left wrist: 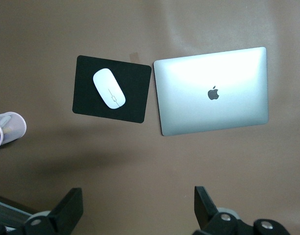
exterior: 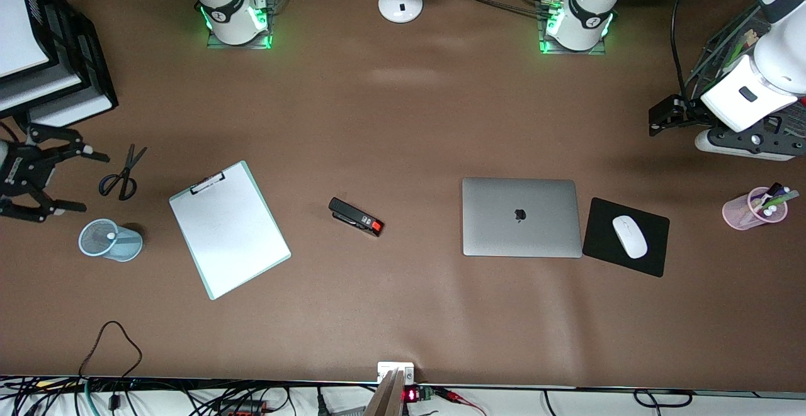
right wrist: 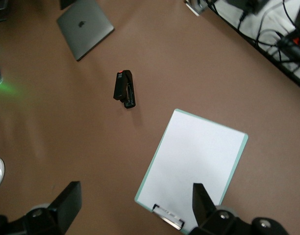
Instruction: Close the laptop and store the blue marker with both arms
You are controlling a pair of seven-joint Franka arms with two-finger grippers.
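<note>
The laptop (exterior: 521, 217) is seen shut flat on the table, logo up, just beside a black mouse pad (exterior: 655, 258) that carries a white mouse (exterior: 630, 236); the blue marker cannot be made out with certainty — only pens in a pink cup (exterior: 746, 209) near the left arm's end. The left gripper (left wrist: 135, 208) is held empty above the table edge with its fingers spread wide, while the right gripper (right wrist: 133, 208) — equally wide apart and empty — is held over the clipboard (right wrist: 194, 169), a stapler (right wrist: 125, 88) lying between clipboard and laptop.
</note>
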